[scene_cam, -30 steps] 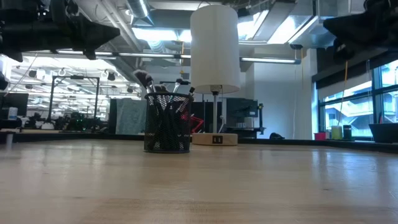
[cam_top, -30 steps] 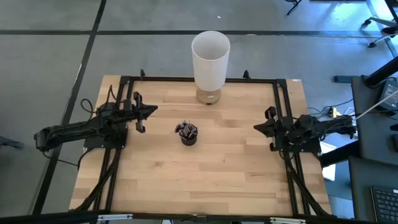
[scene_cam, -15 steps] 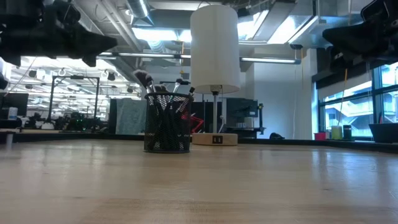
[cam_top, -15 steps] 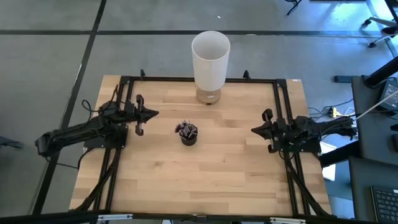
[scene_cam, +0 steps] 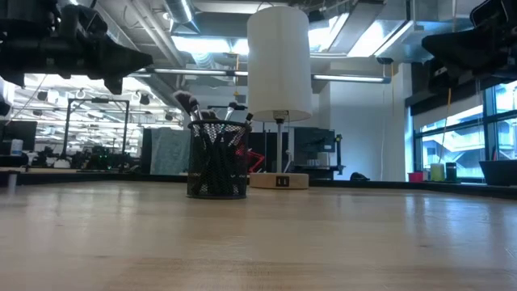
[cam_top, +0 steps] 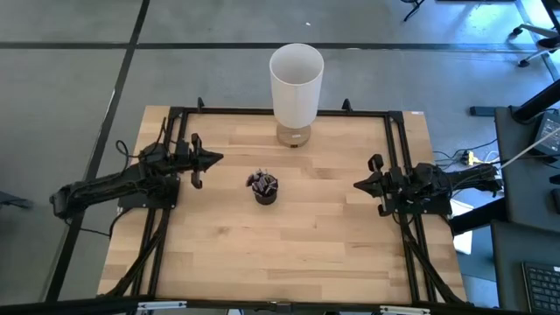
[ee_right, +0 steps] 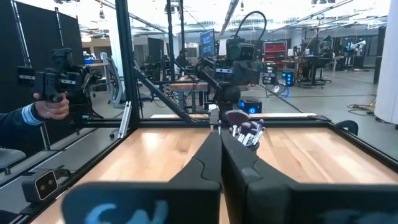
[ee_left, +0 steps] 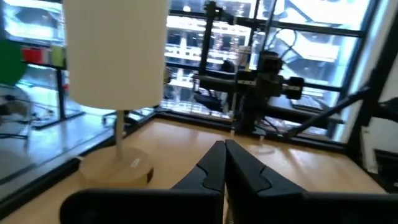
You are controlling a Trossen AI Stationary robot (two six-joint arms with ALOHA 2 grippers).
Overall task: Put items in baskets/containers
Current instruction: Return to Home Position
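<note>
A small dark mesh cup [cam_top: 265,192] stands upright on its base near the table's middle [scene_cam: 216,158]. Several dark-handled makeup brushes [scene_cam: 212,121] stick up out of it, bristle tips above the rim; the right wrist view shows them too [ee_right: 244,132]. My left gripper [cam_top: 219,158] hovers left of the cup, shut and holding nothing; its fingers meet in the left wrist view [ee_left: 224,163]. My right gripper [cam_top: 355,184] hovers at the table's right side, shut and holding nothing [ee_right: 220,149]. Both sit well above the tabletop.
A tall white cylinder lamp [cam_top: 296,83] on a round wooden base [scene_cam: 278,180] stands at the table's far edge, behind the cup. A black rail frame [cam_top: 282,112] borders the wooden table. A person's hand [ee_right: 51,107] holds a device beyond the table.
My left gripper has dipped a little. My right gripper has dipped slightly. The cup and brushes have kept still.
</note>
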